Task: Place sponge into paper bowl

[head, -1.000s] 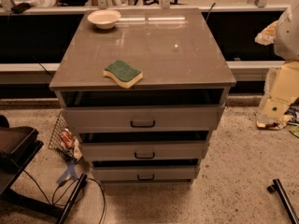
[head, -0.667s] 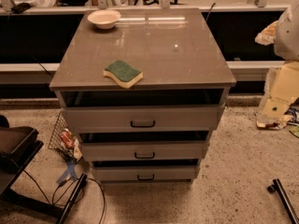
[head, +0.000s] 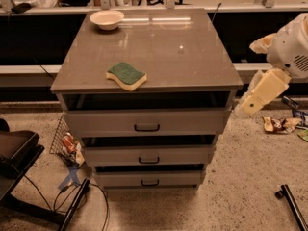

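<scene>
Sponge [head: 126,75] near the tabletop [head: 168,52] front, bowl [head: 107,19] at back left.
The sponge lies green face up, well apart from the bowl. It looks light, soft and springy, so a pinch across its narrow waist should hold. The pincer [head: 263,91] hangs off the tabletop's right side, wide open.
</scene>
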